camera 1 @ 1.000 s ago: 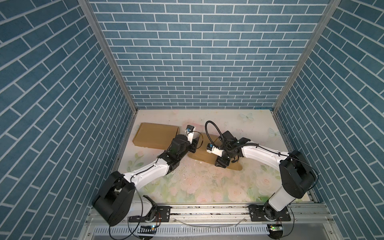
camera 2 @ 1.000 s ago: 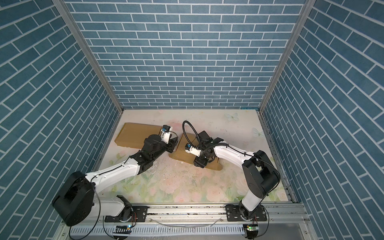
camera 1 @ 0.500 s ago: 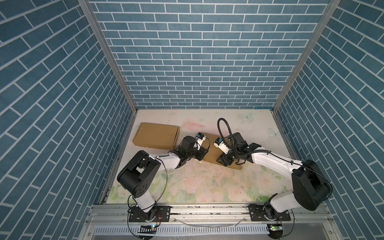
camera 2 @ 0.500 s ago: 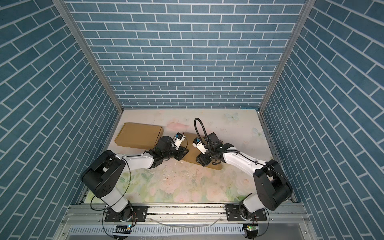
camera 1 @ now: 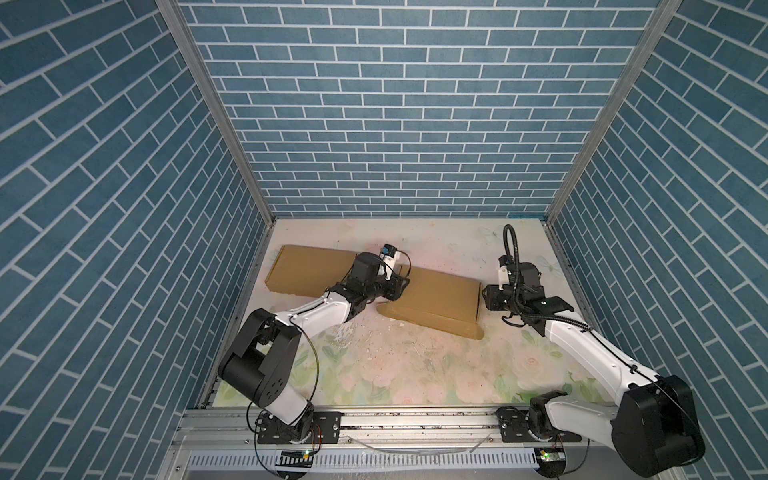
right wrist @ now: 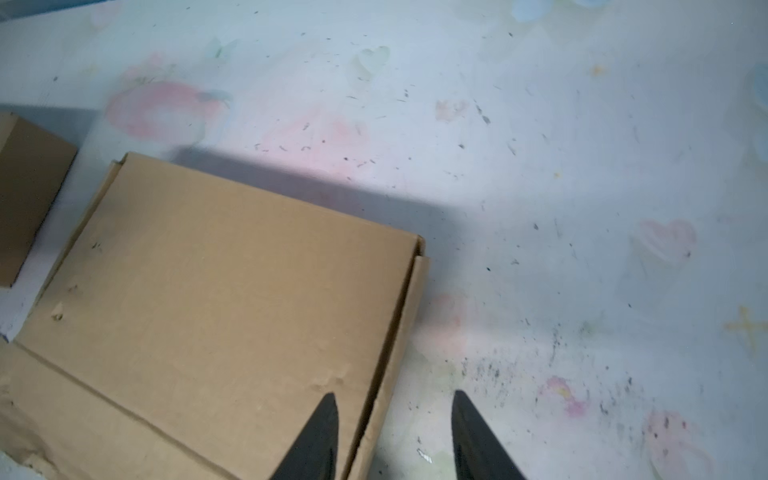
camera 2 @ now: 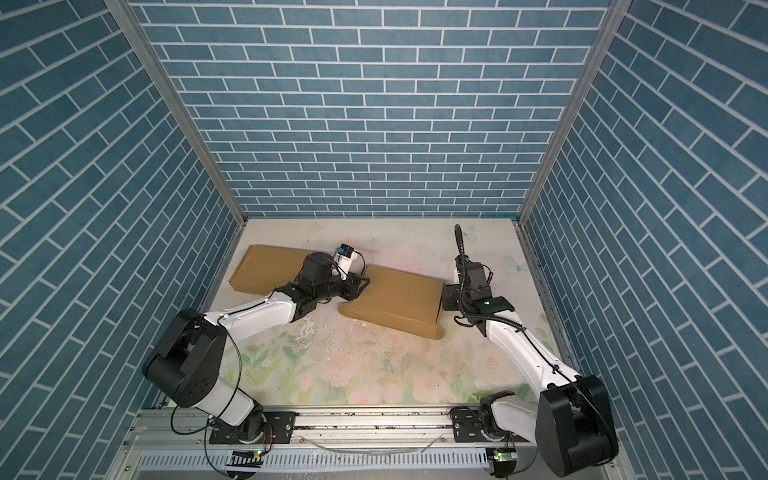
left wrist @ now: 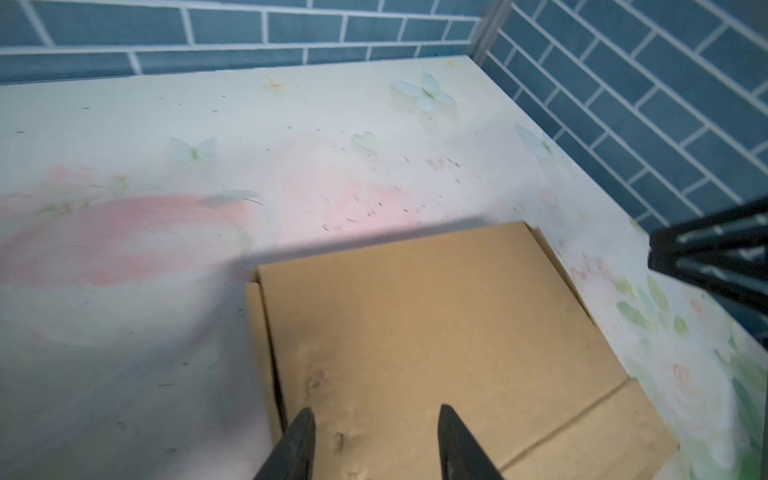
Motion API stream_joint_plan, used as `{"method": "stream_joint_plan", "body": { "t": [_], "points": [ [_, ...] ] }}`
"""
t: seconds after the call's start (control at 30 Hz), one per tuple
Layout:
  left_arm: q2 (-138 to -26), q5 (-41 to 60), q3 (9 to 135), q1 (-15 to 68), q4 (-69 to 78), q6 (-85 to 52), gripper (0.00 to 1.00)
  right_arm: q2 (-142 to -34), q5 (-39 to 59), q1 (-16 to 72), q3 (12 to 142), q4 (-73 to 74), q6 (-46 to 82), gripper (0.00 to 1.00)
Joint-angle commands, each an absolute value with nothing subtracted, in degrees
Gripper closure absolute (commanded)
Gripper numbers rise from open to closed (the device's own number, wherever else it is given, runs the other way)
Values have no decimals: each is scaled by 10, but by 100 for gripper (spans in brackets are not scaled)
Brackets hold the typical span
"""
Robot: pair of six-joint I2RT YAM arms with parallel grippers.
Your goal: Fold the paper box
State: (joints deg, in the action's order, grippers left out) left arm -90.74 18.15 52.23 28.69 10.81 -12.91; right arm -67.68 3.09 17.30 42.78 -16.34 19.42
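Paper box [camera 1: 436, 297] lies flat near the middle of the worktop [camera 1: 415, 374], a little toward the back edge. It is skewed, with its left end farther back than its right. Brown card, top panel dented in spots. A front flap [camera 1: 440, 328] runs along its near side and rests on the worktop.

Left gripper [camera 1: 400, 286] sits at the box's left end. On the left wrist camera I see its jaws spread, both tips over the top panel close to that end, with nothing between them. I cannot tell whether the tips touch the card.

Right gripper [camera 1: 487, 296] sits at the box's right end. On the right wrist camera its jaws are spread and straddle the side flap [right wrist: 401, 324], one tip above the top panel and the other over bare worktop. The flap stands in the gap, not clamped.

Second cardboard piece [camera 1: 309, 270] lies flat toward the back left corner, partly under the left arm. A strip of worktop separates it from the box.
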Motion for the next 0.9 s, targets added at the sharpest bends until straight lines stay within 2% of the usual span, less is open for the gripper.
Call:
{"method": "stream_joint_plan", "body": {
  "t": [0.0, 0.13, 0.23, 0.43, 0.57, 0.73, 0.87],
  "points": [
    [-925, 186, 545, 264, 42, -154, 44, -666, 127, 128, 400, -163, 268, 50],
    [-968, 194, 580, 257, 6, -155, 32, -674, 250, 66, 360, -109, 319, 32],
    [-1009, 225, 603, 250, -2, -171, 30, -692, 308, 45, 338, -66, 343, 22],
    [-1064, 268, 618, 239, 12, -204, 30, -730, 352, 41, 324, -37, 356, 16],
    [-1080, 306, 599, 219, 60, -239, 38, -753, 374, 36, 316, -23, 355, 13],
    [-1103, 334, 577, 192, 81, -268, 55, -781, 397, 34, 313, -15, 358, 1],
    [-1114, 335, 573, 183, 52, -261, 68, -792, 411, 34, 309, 5, 376, 1]
  ]
}}
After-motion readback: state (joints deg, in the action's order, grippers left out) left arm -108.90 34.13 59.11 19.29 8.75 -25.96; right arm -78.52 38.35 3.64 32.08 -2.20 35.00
